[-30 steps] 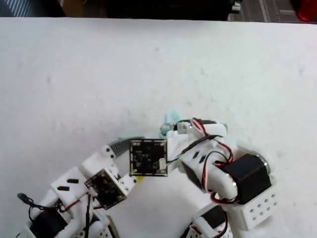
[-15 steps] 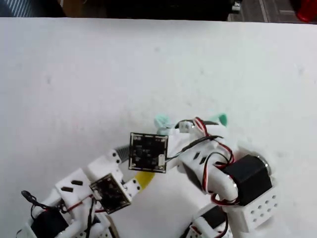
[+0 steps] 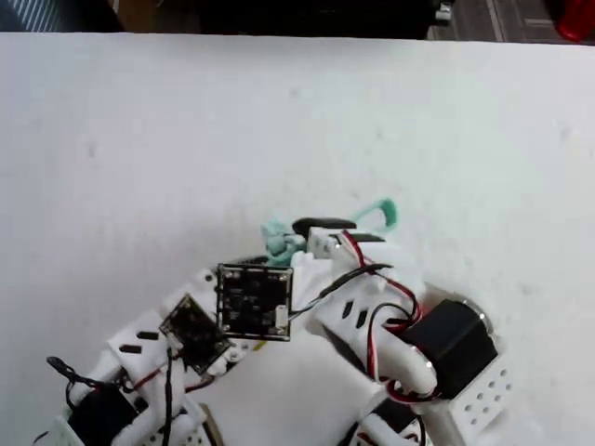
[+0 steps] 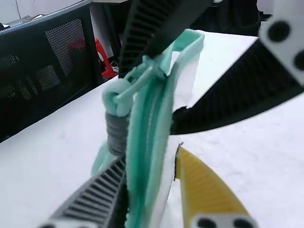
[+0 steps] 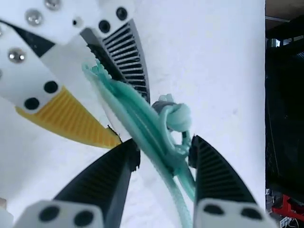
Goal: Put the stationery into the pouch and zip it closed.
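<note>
The pouch (image 4: 152, 118) is being held edge-up over the table (image 3: 139, 139), at the near middle, between the two arms. Its knotted cord (image 5: 176, 116) is hanging at the zip edge. The pouch is being judged light, soft and floppy: its fabric is likely to buckle under a zip pull unless it is drawn taut. One end is therefore best pinched firmly while the pull is taken close to the slider. The left gripper (image 4: 149, 159) is clamping the pouch, with black and yellow fingers pressed on either side. The right gripper (image 5: 164, 146) is straddling the zip edge beside the cord and appears to be pinching the pouch there.
</note>
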